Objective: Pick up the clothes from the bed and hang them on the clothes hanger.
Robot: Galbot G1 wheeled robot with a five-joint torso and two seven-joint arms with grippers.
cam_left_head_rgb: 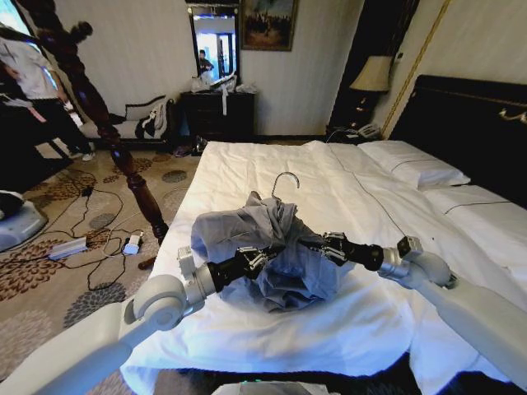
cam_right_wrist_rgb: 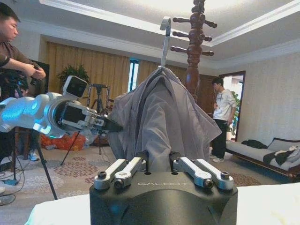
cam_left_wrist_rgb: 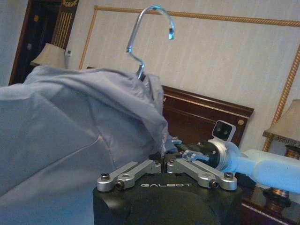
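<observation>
Left gripper (cam_left_head_rgb: 265, 257) and right gripper (cam_left_head_rgb: 317, 243) both clamped on the clothes (cam_left_head_rgb: 268, 247), bunched above the bed (cam_left_head_rgb: 354, 329), silver hook (cam_left_head_rgb: 286, 183) upright

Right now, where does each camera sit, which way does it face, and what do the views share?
Head: looks down the bed; both arms reach in, left gripper and right gripper on the shirt.
Left wrist: faces the headboard past the shirt; own fingers show, right gripper beyond.
Right wrist: faces the coat stand; left gripper opposite.
Shared: the shirt and its hook.
</observation>
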